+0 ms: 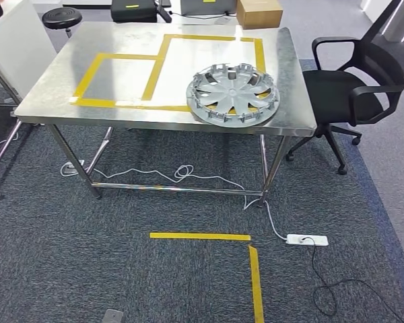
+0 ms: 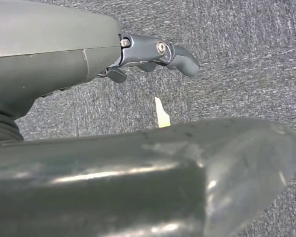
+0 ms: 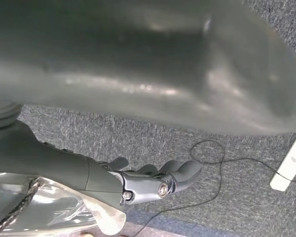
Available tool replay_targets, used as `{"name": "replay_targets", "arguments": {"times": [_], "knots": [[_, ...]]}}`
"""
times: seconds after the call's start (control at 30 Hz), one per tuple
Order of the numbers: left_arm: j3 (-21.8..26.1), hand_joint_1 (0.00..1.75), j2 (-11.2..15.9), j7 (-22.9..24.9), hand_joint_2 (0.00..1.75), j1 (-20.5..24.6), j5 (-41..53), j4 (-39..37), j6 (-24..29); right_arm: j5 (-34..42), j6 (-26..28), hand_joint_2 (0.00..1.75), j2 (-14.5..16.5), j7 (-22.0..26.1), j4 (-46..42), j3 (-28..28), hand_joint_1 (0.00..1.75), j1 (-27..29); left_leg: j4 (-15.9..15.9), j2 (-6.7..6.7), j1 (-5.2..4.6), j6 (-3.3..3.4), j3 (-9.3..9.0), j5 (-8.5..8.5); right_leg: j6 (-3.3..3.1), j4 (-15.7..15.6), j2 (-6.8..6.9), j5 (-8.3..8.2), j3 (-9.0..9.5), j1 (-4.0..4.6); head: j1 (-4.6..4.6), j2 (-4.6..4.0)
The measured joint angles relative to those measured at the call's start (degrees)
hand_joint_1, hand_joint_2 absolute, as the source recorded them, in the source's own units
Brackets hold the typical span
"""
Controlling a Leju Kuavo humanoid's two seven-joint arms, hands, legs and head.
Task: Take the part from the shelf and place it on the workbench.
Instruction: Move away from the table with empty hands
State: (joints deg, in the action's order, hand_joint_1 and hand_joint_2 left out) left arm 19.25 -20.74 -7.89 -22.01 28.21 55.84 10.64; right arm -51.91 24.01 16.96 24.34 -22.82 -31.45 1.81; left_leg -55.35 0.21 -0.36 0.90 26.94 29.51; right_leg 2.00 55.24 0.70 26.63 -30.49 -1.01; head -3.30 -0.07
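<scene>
A silver wheel cover (image 1: 233, 94) lies flat on the steel workbench (image 1: 62, 81), near its front right corner. It overlaps the edge of a yellow-taped rectangle (image 1: 210, 39). My left hand (image 2: 101, 54) hangs over grey carpet; its dark fingers (image 2: 158, 52) are stretched out and apart from the thick thumb (image 2: 176, 168), with nothing between them. My right hand (image 3: 83, 168) also hangs above the carpet, its fingers (image 3: 158, 180) extended and its thumb (image 3: 158, 64) apart from them, holding nothing.
A black office chair (image 1: 352, 87) stands right of the bench. A white power strip (image 1: 306, 239) and cables lie on the carpet by the bench legs, near yellow floor tape (image 1: 200, 236). A cardboard box (image 1: 258, 12) and a stool (image 1: 62, 18) stand behind the bench.
</scene>
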Motion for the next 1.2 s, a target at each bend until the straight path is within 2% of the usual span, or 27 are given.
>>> {"name": "replay_targets", "arguments": {"times": [0.33, 0.57, 0.67, 0.73, 0.77, 0.8, 0.9, 0.93, 0.97, 1.0, 1.03, 1.1, 1.13, 1.2], "knots": [[0.3, 0.0, 0.0, -0.9, 0.0, 0.5, 1.5, 0.0, -0.3, -0.8, -0.6, 0.0, 0.0, -0.4, 0.0, 0.4, 0.0, 0.0, 0.0, 0.0, 0.0, -0.06, 0.1, -0.15, -0.01, 0.2, 0.0, -0.01, -0.19, 0.0, 0.0, 0.0], [0.4, 0.0, 0.2, -0.9, 0.0, 0.7, 0.9, -0.2, -0.2, -0.3, -1.1, 0.0, 0.0, -0.4, 0.0, 0.5, 0.0, 0.2, -0.5, 0.0, -0.16, 0.07, 0.6, -0.14, 0.3, 0.2, 0.01, -0.29, -0.48, -0.13, -0.02, 0.0], [0.4, 0.0, 0.2, -0.8, 0.0, 0.7, 0.7, -0.2, -0.2, -0.3, -1.2, 0.0, 0.0, -0.6, 0.0, 0.6, 0.0, 0.2, -0.8, -0.01, -0.21, 0.37, 0.88, -0.18, 0.67, 0.1, 0.02, -0.54, -0.54, -0.17, -0.02, 0.0], [0.4, 0.0, 0.2, -0.8, 0.0, 0.7, 0.7, -0.2, -0.2, -0.3, -1.2, 0.0, 0.0, -0.6, 0.0, 0.7, 0.0, 0.2, -0.5, 0.11, -0.05, 0.91, 0.96, -0.6, 1.04, 0.2, -0.02, -0.5, -0.76, -0.2, -0.02, 0.0], [0.4, 0.0, 0.2, -0.8, 0.0, 0.7, 0.7, -0.2, -0.2, -0.4, -1.2, 0.0, 0.0, -0.6, 0.0, 0.7, 0.0, 0.2, -0.3, 0.24, 0.09, 1.26, 1.01, -0.89, 1.21, 0.9, -0.1, 0.18, -1.21, -0.2, 0.05, -0.01], [0.4, 0.0, 0.2, -0.8, 0.0, 0.7, 0.6, -0.2, -0.2, -0.4, -1.2, 0.0, 0.0, -0.6, 0.0, 0.8, 0.0, 0.2, 0.0, 0.4, 0.25, 1.6, 1.14, -1.18, 1.32, 2.8, -0.22, 1.61, -2.18, -0.2, 0.2, -0.01], [0.4, 0.0, 0.1, -0.8, 0.0, 0.8, 0.6, -0.3, -0.2, -0.3, -1.2, 0.0, -0.1, -0.8, 0.0, 0.8, 0.0, 0.3, 0.0, 0.95, 0.3, 1.98, 1.92, -1.62, 1.57, 14.1, -0.46, 7.64, -7.08, -0.23, 0.58, -0.02], [0.5, 0.0, 0.1, -0.8, 0.0, 0.8, 0.6, -0.4, -0.2, -0.3, -1.1, 0.0, -0.1, -0.8, 0.0, 0.8, 0.0, 0.4, -0.1, 1.14, 0.28, 1.96, 2.13, -1.69, 1.63, 16.7, -0.47, 8.41, -7.99, -0.25, 0.57, -0.02], [0.5, 0.0, 0.2, -0.8, 0.0, 0.8, 0.7, -0.4, -0.2, -0.3, -1.1, 0.0, -0.2, -0.9, 0.0, 0.8, 0.0, 0.5, -0.1, 1.32, 0.29, 1.91, 2.26, -1.73, 1.65, 17.0, -0.45, 8.04, -7.81, -0.27, 0.58, -0.02], [0.5, 0.0, 0.1, -0.8, 0.0, 0.9, 0.7, -0.6, -0.2, -0.3, -1.1, 0.0, -0.2, -1.0, 0.0, 0.8, 0.0, 0.6, -0.2, 1.5, 0.33, 1.8, 2.32, -1.72, 1.62, 14.8, -0.37, 6.66, -6.4, -0.29, 0.57, -0.02], [0.5, 0.0, 0.1, -0.8, 0.0, 1.0, 0.7, -0.7, -0.2, -0.3, -1.1, 0.0, -0.2, -1.0, 0.0, 0.8, 0.0, 0.7, -0.4, 1.66, 0.39, 1.61, 2.3, -1.64, 1.58, 10.9, -0.07, 4.78, -4.08, -0.32, 0.58, -0.02], [0.6, 0.0, 0.2, -0.8, 0.0, 1.1, 0.7, -0.8, -0.2, -0.2, -1.0, 0.0, -0.3, -1.2, 0.0, 0.8, 0.0, 0.5, -1.0, 1.94, 0.24, 0.89, 2.39, -1.33, 1.23, 3.4, 0.92, 2.73, -0.06, -0.15, 0.65, -0.02], [0.6, 0.0, 0.2, -0.8, 0.0, 1.1, 0.7, -0.8, -0.2, -0.2, -1.0, 0.0, -0.3, -1.2, 0.0, 0.8, 0.0, 0.4, -1.2, 2.05, 0.13, 0.5, 2.45, -1.22, 0.91, 1.6, 1.21, 2.55, 0.8, -0.05, 0.59, -0.02], [0.6, 0.0, 0.2, -0.9, 0.0, 1.2, 0.7, -0.9, -0.1, -0.2, -1.0, 0.0, -0.3, -1.3, 0.0, 0.8, 0.0, 0.5, -1.4, 2.29, 0.1, -0.18, 2.49, -1.19, 0.03, 1.2, 0.9, 2.7, 0.71, 0.15, 0.47, -0.01]]}}
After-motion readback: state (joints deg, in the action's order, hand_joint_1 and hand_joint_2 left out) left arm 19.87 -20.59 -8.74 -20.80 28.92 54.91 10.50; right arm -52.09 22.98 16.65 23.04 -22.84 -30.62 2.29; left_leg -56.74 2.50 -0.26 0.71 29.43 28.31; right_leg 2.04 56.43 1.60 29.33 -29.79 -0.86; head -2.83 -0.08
